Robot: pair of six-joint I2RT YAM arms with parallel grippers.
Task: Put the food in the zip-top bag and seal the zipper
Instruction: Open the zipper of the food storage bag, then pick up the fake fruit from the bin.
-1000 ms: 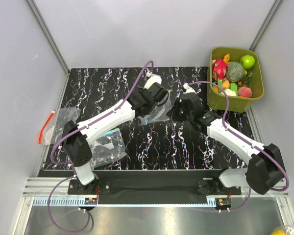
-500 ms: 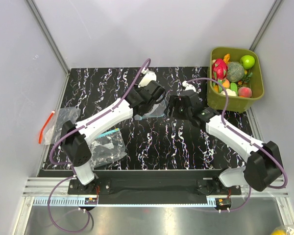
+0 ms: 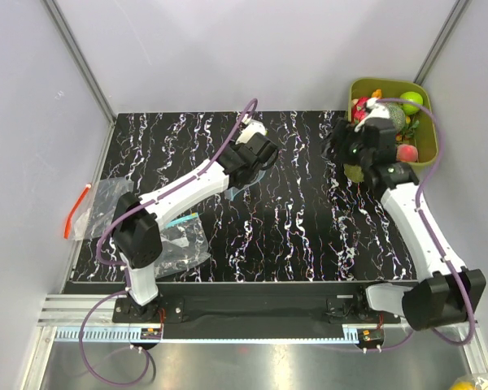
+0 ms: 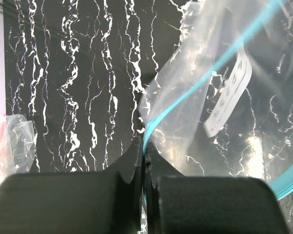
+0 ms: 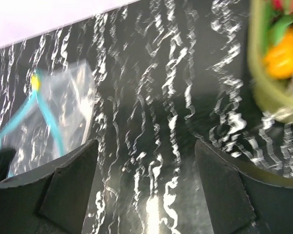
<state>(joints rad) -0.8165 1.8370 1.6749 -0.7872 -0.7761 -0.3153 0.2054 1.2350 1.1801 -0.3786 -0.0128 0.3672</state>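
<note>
The zip-top bag lies mid-table, a clear pouch with a blue-green zipper along its mouth. My left gripper is shut on that strip; in the left wrist view the two fingers pinch the zipper and the bag fans out to the right. The food sits in the olive-green tub at the back right. My right gripper hovers open and empty by the tub's left wall. In its wrist view the gripper is over bare table, the bag to the left and an orange piece inside the tub.
Two other clear bags lie at the left: one near the left arm's base, one at the table's edge with an orange-red strip. Grey walls enclose the table.
My right gripper has opened, let go near the bag and swung right to the tub. The left gripper has stayed shut on the zipper, shifting only slightly.
</note>
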